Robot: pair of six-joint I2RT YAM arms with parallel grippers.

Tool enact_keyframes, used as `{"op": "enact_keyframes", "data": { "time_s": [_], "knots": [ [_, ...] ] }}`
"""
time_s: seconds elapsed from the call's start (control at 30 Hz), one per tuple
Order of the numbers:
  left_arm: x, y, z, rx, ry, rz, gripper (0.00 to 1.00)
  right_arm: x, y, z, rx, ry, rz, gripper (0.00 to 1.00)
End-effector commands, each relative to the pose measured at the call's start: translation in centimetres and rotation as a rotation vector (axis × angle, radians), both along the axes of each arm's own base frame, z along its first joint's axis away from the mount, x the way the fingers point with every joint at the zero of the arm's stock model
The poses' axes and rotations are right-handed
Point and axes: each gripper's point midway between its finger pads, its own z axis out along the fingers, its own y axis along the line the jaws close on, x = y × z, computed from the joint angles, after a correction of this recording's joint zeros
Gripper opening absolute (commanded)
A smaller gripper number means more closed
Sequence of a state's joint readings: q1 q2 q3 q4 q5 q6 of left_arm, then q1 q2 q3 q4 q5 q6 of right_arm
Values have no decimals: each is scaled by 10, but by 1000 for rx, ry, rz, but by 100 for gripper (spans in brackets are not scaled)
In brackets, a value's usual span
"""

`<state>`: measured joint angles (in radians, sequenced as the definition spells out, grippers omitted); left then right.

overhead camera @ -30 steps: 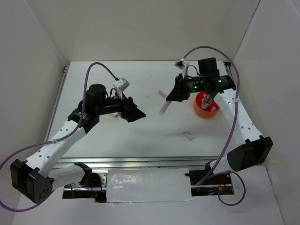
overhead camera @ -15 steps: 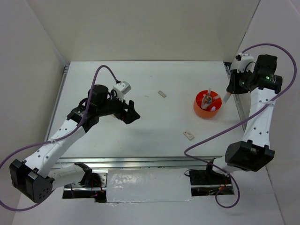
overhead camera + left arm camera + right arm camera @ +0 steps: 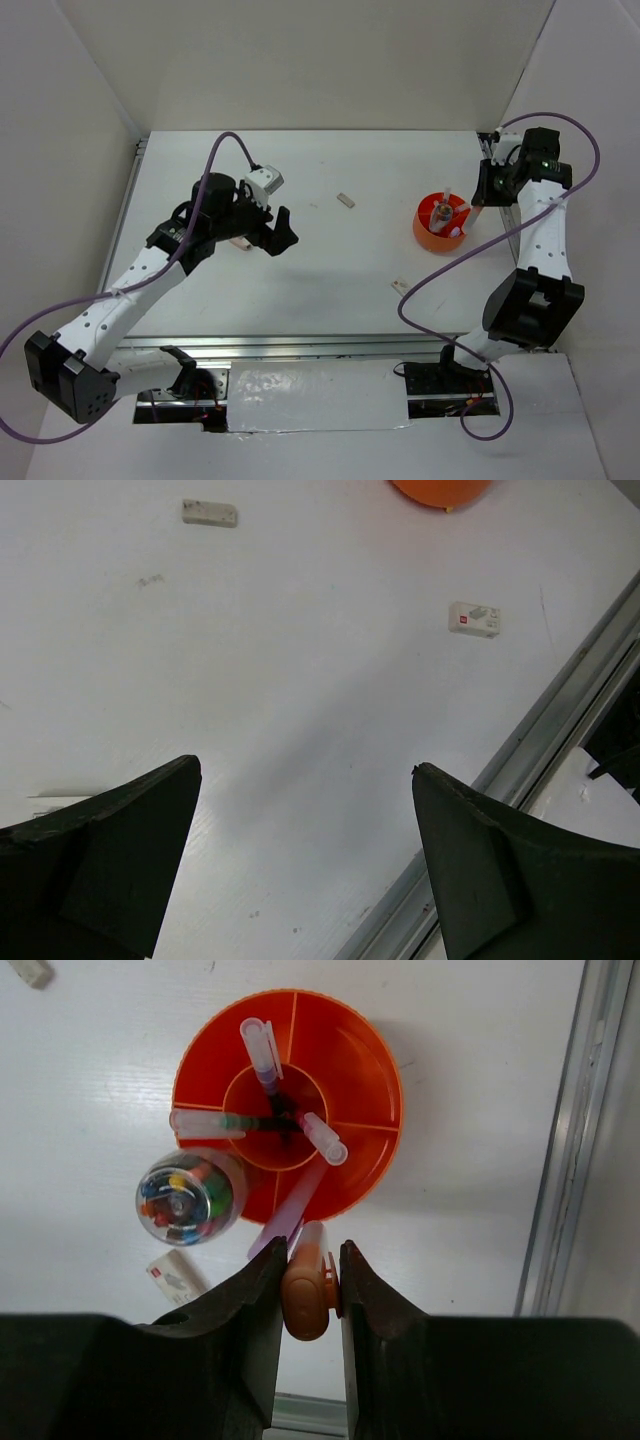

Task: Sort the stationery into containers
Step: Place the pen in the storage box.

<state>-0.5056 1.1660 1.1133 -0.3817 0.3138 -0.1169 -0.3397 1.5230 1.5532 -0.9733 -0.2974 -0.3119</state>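
The round orange tub (image 3: 426,236) stands at the right of the table. In the right wrist view the tub (image 3: 350,1060) holds several pens, a lilac pen (image 3: 290,1210) leaning over its rim and a clear round pot of coloured bits (image 3: 190,1195). My right gripper (image 3: 312,1250) is shut on a pale pen with an orange-brown cap (image 3: 307,1300), just off the tub's rim; from above it (image 3: 483,193) is at the tub's right edge. My left gripper (image 3: 282,232) is open and empty over bare table; its jaws stand wide apart in the left wrist view (image 3: 305,768).
A small grey-white eraser block (image 3: 346,199) lies mid-table, also in the left wrist view (image 3: 210,513). A white block with a red mark (image 3: 401,289) lies near the front, seen by both wrists (image 3: 473,618) (image 3: 178,1278). A metal rail (image 3: 560,1160) edges the table on the right.
My right arm swung from mid-table out to the right with the pen, then came back to the tub's right edge. My left gripper shifted slightly toward the back.
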Motion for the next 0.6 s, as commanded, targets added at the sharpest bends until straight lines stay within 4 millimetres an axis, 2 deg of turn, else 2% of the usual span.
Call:
{"op": "enact_keyframes", "data": {
  "time_s": [0.0,0.23,0.37,0.53,0.57],
  "knots": [
    [12,1,23,-3,-83,14,99,28,2,12,-8,-118,-18,0],
    [15,1,15,5,-70,25,99,44,4,-4,-4,-138,-32,0],
    [22,5,17,16,-83,49,99,44,7,-24,8,-95,-34,0],
    [37,19,20,15,-85,102,99,42,10,-36,9,-83,-33,1],
    [40,20,18,13,-78,109,99,42,10,-38,10,-84,-34,4]
  ]
}}
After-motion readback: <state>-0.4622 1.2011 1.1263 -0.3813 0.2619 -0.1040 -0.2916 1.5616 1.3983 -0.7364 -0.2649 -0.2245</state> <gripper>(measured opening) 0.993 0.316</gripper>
